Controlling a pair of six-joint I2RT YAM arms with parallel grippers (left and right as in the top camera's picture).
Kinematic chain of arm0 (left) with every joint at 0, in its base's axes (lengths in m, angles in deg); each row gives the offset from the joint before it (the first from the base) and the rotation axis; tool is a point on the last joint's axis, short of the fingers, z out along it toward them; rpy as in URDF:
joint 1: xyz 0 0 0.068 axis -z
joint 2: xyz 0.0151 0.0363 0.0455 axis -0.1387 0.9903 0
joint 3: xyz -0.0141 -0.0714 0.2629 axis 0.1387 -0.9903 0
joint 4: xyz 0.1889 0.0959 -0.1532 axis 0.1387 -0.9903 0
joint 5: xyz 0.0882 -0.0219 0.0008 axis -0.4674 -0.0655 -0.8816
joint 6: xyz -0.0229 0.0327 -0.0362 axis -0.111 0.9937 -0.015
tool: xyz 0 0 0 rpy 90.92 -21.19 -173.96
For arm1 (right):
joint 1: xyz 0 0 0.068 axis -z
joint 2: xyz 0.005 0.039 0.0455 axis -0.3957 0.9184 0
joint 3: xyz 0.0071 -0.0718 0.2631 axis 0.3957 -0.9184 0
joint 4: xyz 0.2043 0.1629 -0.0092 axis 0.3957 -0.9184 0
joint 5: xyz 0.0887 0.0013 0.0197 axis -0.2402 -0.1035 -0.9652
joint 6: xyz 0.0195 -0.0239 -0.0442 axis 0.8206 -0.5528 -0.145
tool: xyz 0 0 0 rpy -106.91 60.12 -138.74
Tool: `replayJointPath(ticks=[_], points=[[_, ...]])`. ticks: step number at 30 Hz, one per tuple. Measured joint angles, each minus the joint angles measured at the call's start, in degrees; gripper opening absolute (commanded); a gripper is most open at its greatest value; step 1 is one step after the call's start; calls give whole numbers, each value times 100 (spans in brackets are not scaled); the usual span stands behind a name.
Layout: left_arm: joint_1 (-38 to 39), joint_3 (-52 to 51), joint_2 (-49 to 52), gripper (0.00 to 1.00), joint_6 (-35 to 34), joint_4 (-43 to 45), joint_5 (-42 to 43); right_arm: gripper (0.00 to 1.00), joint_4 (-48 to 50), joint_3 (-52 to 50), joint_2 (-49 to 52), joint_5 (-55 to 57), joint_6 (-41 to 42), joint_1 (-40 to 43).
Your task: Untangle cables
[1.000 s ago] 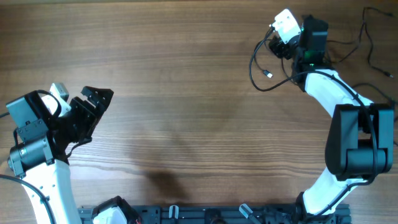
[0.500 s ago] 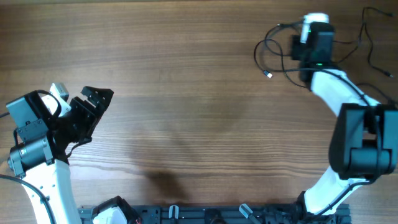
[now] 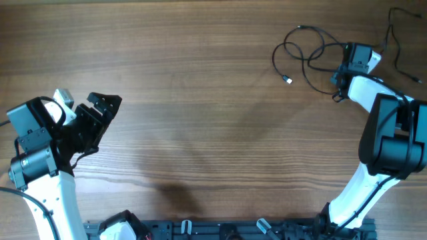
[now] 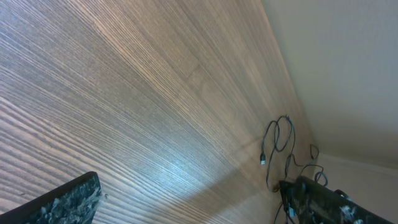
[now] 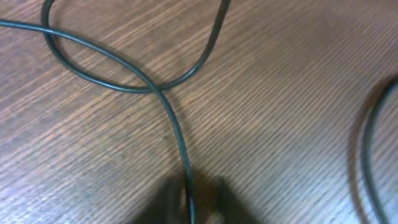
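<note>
The cables (image 3: 303, 50) lie as loose black loops at the table's far right, with a silvery plug tip (image 3: 288, 81) at their near left. They also show small in the left wrist view, as the cables (image 4: 277, 134). My right gripper (image 3: 339, 79) sits at the loops' right edge. In the right wrist view a black strand (image 5: 168, 112) runs down between the blurred fingertips of the right gripper (image 5: 198, 208), which is closing on it. My left gripper (image 3: 100, 120) hovers far off at the left, and the left wrist view shows the left gripper (image 4: 193, 211) wide open with nothing in it.
Another thin black cord (image 3: 399, 40) trails along the far right edge, and part of a cord (image 5: 370, 143) shows at the right of the right wrist view. A black rail (image 3: 227, 230) runs along the table's front edge.
My right gripper has swung from over the cables to their right side and dropped low, its jaws closing on a strand. The loops have spread. The left arm has not moved.
</note>
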Motion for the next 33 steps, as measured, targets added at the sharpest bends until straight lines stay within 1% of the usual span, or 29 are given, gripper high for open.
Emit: replayJointPath(ticks=[2, 4, 6, 9, 10, 11, 12, 16, 18, 20, 24, 28, 33], points=[[0, 0, 0, 100, 0, 0, 0, 4, -31, 42, 4, -315, 120, 11], [0, 0, 0, 100, 0, 0, 0, 4, 59, 74, 4, -874, 63, 55], [0, 0, 0, 100, 0, 0, 0, 4, 256, 79, 13, -1574, -216, 17], [0, 0, 0, 100, 0, 0, 0, 4, 372, 76, 35, -2096, -616, -142], [0, 0, 0, 100, 0, 0, 0, 40, 380, 76, 39, -2208, -767, -216], [0, 0, 0, 100, 0, 0, 0, 91, 407, 76, 48, -2291, -927, -297], [0, 0, 0, 100, 0, 2, 0, 100, 448, 76, 59, -2334, -1010, -345], [0, 0, 0, 100, 0, 0, 0, 100, 476, 90, 0, -2260, -1318, -415], [0, 0, 2, 100, 0, 0, 0, 100, 90, 4, -245, -2177, -1333, -339], [0, 0, 0, 100, 0, 4, -2, 100, -273, -103, -721, -2129, -1331, -284], [0, 0, 2, 100, 0, 7, 0, 100, -964, -125, -2697, -2179, -1213, -264], [0, -2, 2, 100, 0, 0, 0, 100, -1790, -87, -4533, -2483, -1047, -264], [0, -4, -4, 100, -7, 0, 0, 100, -3539, -79, -6203, -2741, -988, -264]])
